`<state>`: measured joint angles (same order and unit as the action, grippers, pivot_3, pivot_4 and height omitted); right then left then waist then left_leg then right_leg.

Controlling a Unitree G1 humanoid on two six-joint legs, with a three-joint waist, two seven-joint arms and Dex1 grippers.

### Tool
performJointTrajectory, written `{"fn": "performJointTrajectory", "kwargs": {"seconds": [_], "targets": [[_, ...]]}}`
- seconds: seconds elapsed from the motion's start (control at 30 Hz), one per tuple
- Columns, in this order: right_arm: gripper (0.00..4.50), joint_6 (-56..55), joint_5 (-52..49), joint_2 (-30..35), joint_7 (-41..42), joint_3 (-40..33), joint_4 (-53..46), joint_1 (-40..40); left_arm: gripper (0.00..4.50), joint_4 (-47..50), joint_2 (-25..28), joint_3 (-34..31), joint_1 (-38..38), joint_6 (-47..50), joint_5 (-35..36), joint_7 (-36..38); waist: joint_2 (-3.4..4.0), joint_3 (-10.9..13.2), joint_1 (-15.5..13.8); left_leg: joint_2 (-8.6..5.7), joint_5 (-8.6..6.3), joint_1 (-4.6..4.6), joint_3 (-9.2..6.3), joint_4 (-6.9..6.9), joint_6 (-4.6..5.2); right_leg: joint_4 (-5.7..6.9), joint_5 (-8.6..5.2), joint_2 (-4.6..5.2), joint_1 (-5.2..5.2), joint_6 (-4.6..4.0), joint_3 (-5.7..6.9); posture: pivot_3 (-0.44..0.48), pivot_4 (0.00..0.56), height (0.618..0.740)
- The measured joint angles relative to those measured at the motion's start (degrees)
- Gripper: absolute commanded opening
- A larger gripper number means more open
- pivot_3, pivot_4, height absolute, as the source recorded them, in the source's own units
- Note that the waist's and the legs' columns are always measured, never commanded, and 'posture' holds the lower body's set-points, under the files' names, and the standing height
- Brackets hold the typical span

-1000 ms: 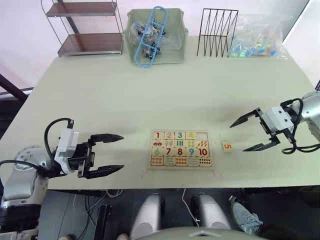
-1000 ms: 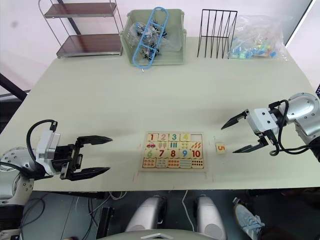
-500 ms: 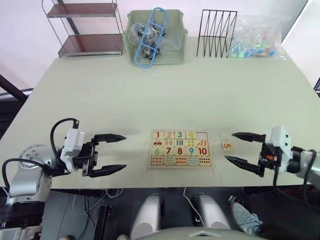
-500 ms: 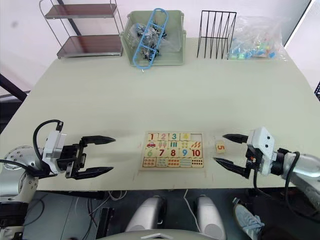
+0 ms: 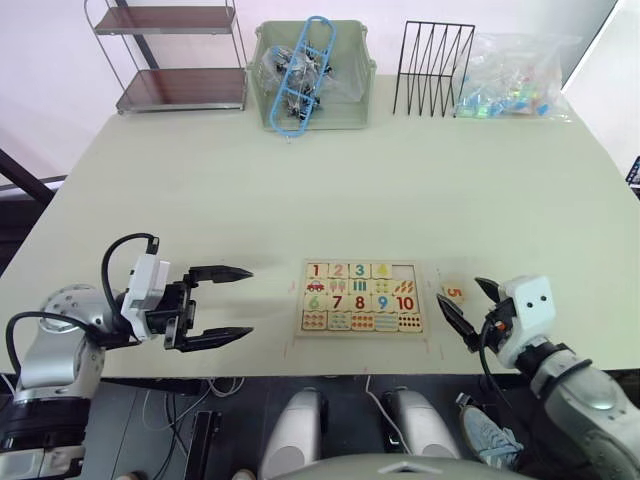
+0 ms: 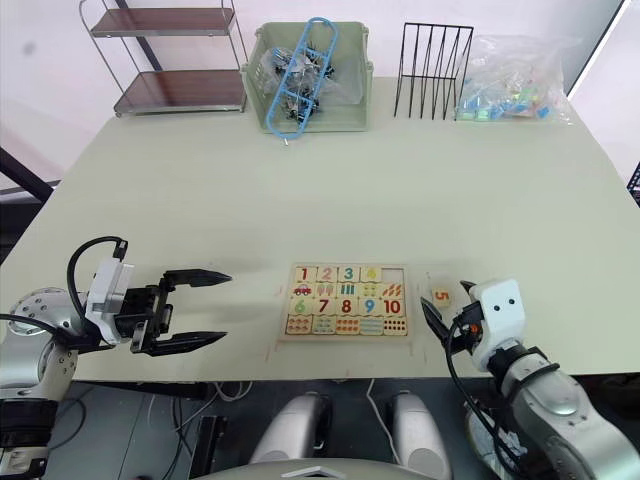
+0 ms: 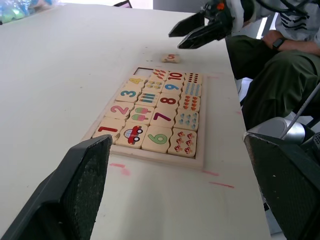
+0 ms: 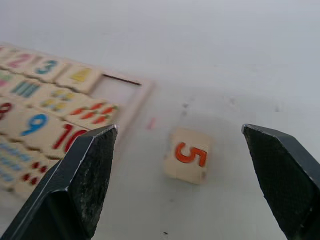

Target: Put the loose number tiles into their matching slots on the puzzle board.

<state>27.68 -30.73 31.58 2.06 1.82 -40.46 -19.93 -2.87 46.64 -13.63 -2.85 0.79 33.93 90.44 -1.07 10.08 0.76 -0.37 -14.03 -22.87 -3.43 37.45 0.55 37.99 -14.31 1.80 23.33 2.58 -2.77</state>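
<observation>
A small square wooden tile with an orange 5 [image 5: 453, 293] lies on the pale tabletop [image 5: 320, 190], low and right of middle, just beside the wooden puzzle board [image 5: 361, 297]. The board's top-right slot [image 8: 120, 88] is bare. The right pincer [image 5: 464, 309] is spread wide near the tile. The left pincer [image 5: 234, 302], lower left, is spread too, holding nothing.

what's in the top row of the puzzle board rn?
The board holds tiles 1, 2, 3 and 4 in its top row; the last slot is empty. The 5 tile lies on the table beside it, ahead of the open right claw.
</observation>
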Motion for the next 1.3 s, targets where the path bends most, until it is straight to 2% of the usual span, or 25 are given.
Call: {"fn": "performJointTrajectory", "kwargs": {"seconds": [0.2, 0.5, 0.6, 0.67, 0.77, 0.8, 1.17, 1.3], "targets": [[4.20, -0.6, 6.4, -7.0, -1.1, 1.6, 5.0, 0.1, 4.50, 0.0, 0.0, 0.1, -0.3, 0.0, 0.0, 0.0, 0.00, 0.0, 0.1, 0.01, 0.00, 0.02, 0.02, 0.00, 0.00, 0.02, 0.00, -0.02, 0.01, 0.00, -0.01, 0.000, 0.150, 0.739], [4.20, -0.5, 11.4, -11.2, 0.1, 1.6, 6.0, 0.9, 4.50, 0.0, 0.0, 0.1, -0.2, 0.1, 0.1, 0.0, -0.03, 0.0, 0.2, 0.02, 0.00, 0.04, 0.01, -0.01, 0.00, 0.02, 0.00, -0.04, 0.00, 0.00, -0.01, 0.000, 0.150, 0.739], [3.39, -0.3, 12.2, -12.7, 0.0, 1.4, 6.1, 0.6, 4.50, 0.0, 0.2, 0.1, 0.4, 0.1, 0.1, 0.0, -0.04, 0.0, 0.2, 0.02, 0.00, 0.05, 0.02, -0.01, 0.00, 0.02, 0.00, -0.04, 0.00, 0.00, -0.02, 0.000, 0.150, 0.739], [2.32, -0.1, 13.4, -12.7, 0.0, 1.1, 6.2, 0.5, 4.50, 0.0, 0.4, 0.0, 0.8, 0.1, 0.1, 0.0, -0.05, 0.0, 0.2, 0.02, 0.00, 0.05, 0.00, -0.01, 0.00, 0.02, 0.00, -0.04, 0.00, 0.00, 0.00, 0.000, 0.150, 0.739], [1.09, 0.7, 14.4, -13.0, 0.3, 1.3, 5.8, 0.6, 4.50, 0.0, 0.5, 0.0, 0.9, 0.1, 0.2, 0.0, -0.07, -0.1, 0.2, 0.02, 0.00, 0.05, 0.01, -0.01, 0.00, 0.02, 0.00, -0.03, -0.01, 0.00, 0.00, 0.000, 0.150, 0.739], [0.85, 1.0, 14.7, -13.1, 0.3, 1.3, 5.6, 0.6, 4.50, 0.0, 0.5, 0.0, 0.9, 0.1, 0.3, 0.1, -0.11, -0.1, 0.2, 0.02, 0.00, 0.06, 0.00, -0.01, 0.00, 0.02, 0.00, -0.03, -0.01, 0.00, 0.00, 0.000, 0.150, 0.739], [0.86, 3.2, 15.2, -11.2, 5.1, -0.9, 5.5, 2.3, 4.50, -0.2, 0.7, 0.0, 0.8, -0.2, 0.7, 0.1, -0.24, -0.2, 0.1, 0.02, 0.00, 0.06, 0.01, 0.00, 0.00, 0.02, 0.00, -0.03, -0.02, 0.00, 0.01, 0.000, 0.150, 0.739], [0.86, 4.7, 13.3, -5.7, 11.1, -3.4, 5.5, 3.2, 4.50, -0.3, 0.7, 0.0, 0.8, -0.4, 0.9, 0.1, -0.23, -0.2, 0.1, 0.00, 0.00, 0.06, 0.01, 0.00, 0.00, 0.02, 0.01, -0.02, -0.03, 0.00, 0.01, 0.000, 0.150, 0.739]]}}
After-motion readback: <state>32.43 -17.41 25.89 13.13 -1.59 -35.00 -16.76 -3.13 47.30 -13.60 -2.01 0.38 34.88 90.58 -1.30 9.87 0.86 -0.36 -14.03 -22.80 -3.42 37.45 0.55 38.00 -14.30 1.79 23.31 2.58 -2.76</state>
